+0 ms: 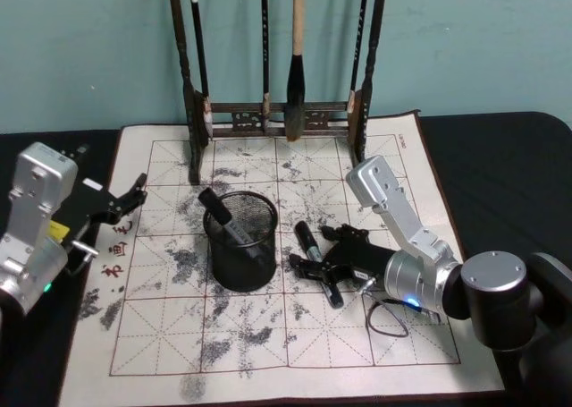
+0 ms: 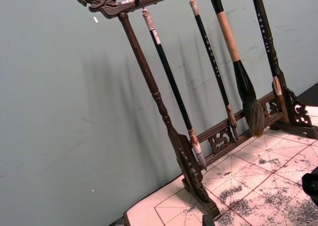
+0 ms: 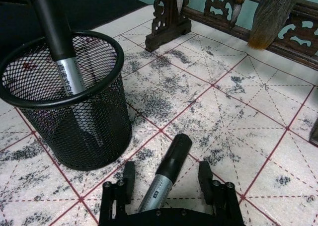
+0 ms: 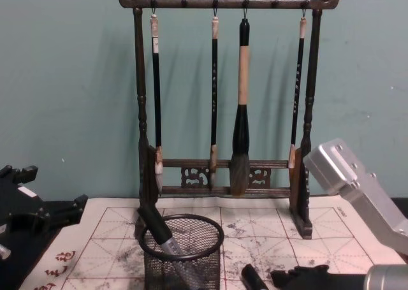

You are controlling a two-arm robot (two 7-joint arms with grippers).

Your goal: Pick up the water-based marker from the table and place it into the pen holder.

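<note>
The white gridded writing mat [image 1: 268,335], blotched with ink, was spread over the dark table, and the tall carved brush rack [image 4: 223,170] with its hanging brushes was stood at 12 o'clock on the mat's far edge. Near the mat's centre in the head view, the pen holder [image 1: 243,257] was set upright. One dark marker [image 1: 220,216] was already lodged inside it, its upper end leaning out over the rim toward 10 o'clock. The left gripper [image 1: 125,197] was parked well apart at 9 o'clock from the holder, over the mat's edge, its claw spread and nothing held in it. The right gripper [image 3: 166,174] was brought low at about 4 o'clock from the holder. Its jaws were set apart on either side of the water-based marker [image 3: 175,155] and not closed on it. That marker was laid flat on the mat just beside the holder, at about 3 o'clock, with its black cap pointed away from the wrist. The task was judged to be at the grasping step, with the approach apparently finished. The squeeze, the lift, the carry over the rim and the release into the holder were all judged not yet done.
</note>
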